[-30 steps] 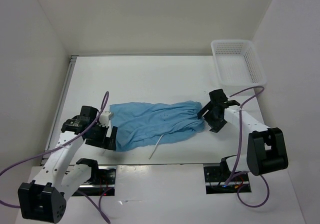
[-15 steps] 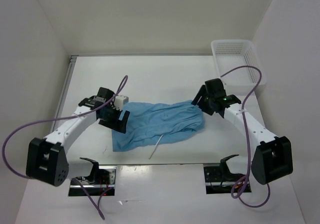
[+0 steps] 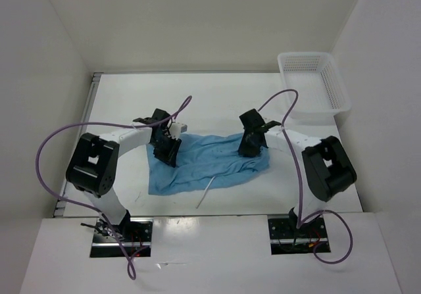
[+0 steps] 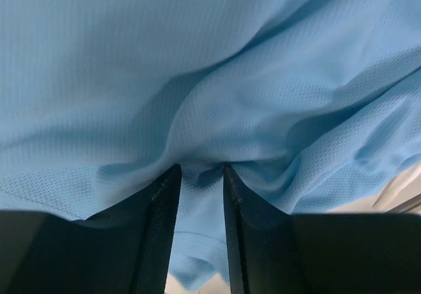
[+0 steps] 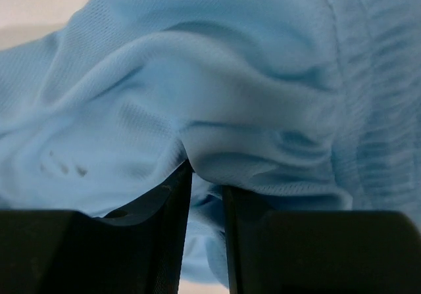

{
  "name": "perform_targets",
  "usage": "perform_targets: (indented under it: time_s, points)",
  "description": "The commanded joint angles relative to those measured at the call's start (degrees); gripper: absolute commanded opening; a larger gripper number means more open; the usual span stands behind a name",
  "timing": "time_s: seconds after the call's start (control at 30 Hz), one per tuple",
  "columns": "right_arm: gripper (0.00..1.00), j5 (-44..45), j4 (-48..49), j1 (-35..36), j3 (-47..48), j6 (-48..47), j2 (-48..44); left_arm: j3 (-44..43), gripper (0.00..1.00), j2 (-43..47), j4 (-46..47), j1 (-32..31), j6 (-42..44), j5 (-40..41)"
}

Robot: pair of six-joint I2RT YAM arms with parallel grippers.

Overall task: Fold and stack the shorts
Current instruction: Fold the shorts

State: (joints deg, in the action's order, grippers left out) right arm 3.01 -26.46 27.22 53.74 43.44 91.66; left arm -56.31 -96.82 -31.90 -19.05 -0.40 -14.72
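Note:
The light blue shorts lie spread across the middle of the table, and a white drawstring pokes out at their near edge. My left gripper is down on the left part of the cloth. In the left wrist view its jaws stand narrow, with puckered fabric bunched between them. My right gripper presses on the far right part of the shorts. Its jaws pinch a raised fold of fabric beside the gathered waistband.
A white mesh basket stands at the far right corner of the table. White walls close in the left, back and right sides. Purple cables loop above both arms.
Both arms swung in from the outer ends of the shorts onto the cloth. Both grippers went from wide open to closed onto the fabric.

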Motion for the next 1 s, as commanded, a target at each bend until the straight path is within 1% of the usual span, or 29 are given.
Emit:
perform_targets:
  time_s: [0.0,0.07,0.1,0.17,0.2,0.23,0.27,0.3,0.33,0.37,0.4,0.5,0.53,0.57,0.63,0.67,0.7,0.73,0.77,0.8,0.83,0.87,0.93,0.97]
  points:
    - [0.30,6.0,-0.7,0.0,4.9,1.8,5.5,-2.7,0.40,-5.8,5.2,0.0,0.4,-0.9]
    - [0.30,6.0,0.0,-0.6,6.1,2.6,8.6,-4.5,0.38,-7.5,5.2,0.0,0.4,-0.9]
    - [0.30,6.0,0.0,-1.2,8.1,2.6,11.9,-5.1,0.38,-8.8,5.8,1.3,0.4,-0.9]
    - [0.30,6.9,0.0,-3.0,10.5,2.6,15.0,-7.7,0.38,-11.3,6.5,1.9,0.4,-0.9]
    - [0.30,7.6,-0.5,-3.7,13.4,2.6,17.7,-9.1,0.38,-12.2,6.5,2.8,0.4,-0.4]
    - [0.30,8.2,0.7,-5.5,14.5,1.7,18.6,-10.6,0.38,-13.1,6.5,2.8,0.4,0.4]
    - [0.33,8.2,0.2,-6.3,17.4,1.7,19.5,-14.4,0.38,-15.4,6.5,3.3,0.4,1.0]
    - [0.33,7.3,3.5,-7.0,18.0,0.2,20.3,-16.4,0.38,-16.6,6.5,3.3,0.4,1.0]
    - [0.33,6.6,3.5,-7.5,19.1,-1.5,21.4,-18.5,0.38,-17.7,6.5,4.1,0.4,1.5]
    - [0.33,6.6,3.5,-8.2,23.0,-1.5,22.1,-20.7,0.38,-19.8,6.5,4.6,0.4,2.4]
    - [0.33,6.6,2.7,-8.2,24.6,-2.2,23.5,-24.0,0.38,-20.6,6.5,6.1,0.4,2.4]
    - [0.35,6.6,2.7,-8.9,30.5,-3.6,26.3,-26.7,0.38,-21.8,8.4,8.4,0.4,2.4]
    - [0.35,6.6,2.7,-9.8,32.1,-3.6,28.9,-28.8,0.38,-22.8,9.0,9.7,0.4,2.4]
    - [0.35,4.6,2.7,-9.8,35.2,-4.5,30.1,-30.3,0.38,-24.5,9.0,10.3,0.4,2.4]
    - [0.35,3.9,2.2,-10.3,38.0,-5.0,32.0,-33.4,0.38,-25.9,8.4,11.0,0.4,1.5]
    - [0.35,3.4,2.2,-10.3,40.0,-5.6,32.0,-35.3,0.41,-25.9,7.9,11.1,0.4,0.9]
    - [0.36,2.8,2.2,-10.3,40.0,-6.1,32.0,-35.4,0.43,-25.4,8.4,11.1,0.4,0.9]
    - [0.41,2.3,2.8,-10.3,40.6,-7.2,30.5,-35.4,0.46,-23.4,8.4,11.1,0.4,1.5]
    - [0.41,2.3,2.8,-10.3,40.6,-7.9,29.6,-34.7,0.51,-22.1,8.4,11.1,0.4,2.3]
    - [0.45,1.7,2.8,-10.3,40.6,-9.1,28.8,-34.7,0.65,-20.8,8.4,11.1,0.4,2.9]
    - [0.51,0.7,2.8,-10.3,41.2,-9.8,26.5,-34.1,0.69,-18.3,8.4,11.6,0.4,3.5]
    - [0.62,-0.1,2.8,-10.3,41.2,-10.6,25.2,-34.1,0.74,-16.9,7.7,11.6,0.4,4.0]
    - [0.69,-1.3,3.3,-10.3,39.0,-11.1,22.5,-32.1,0.89,-13.9,6.5,11.6,0.4,4.6]
    - [0.75,-1.3,3.3,-10.3,38.3,-11.1,19.8,-31.2,0.92,-12.9,6.5,11.6,0.4,4.6]
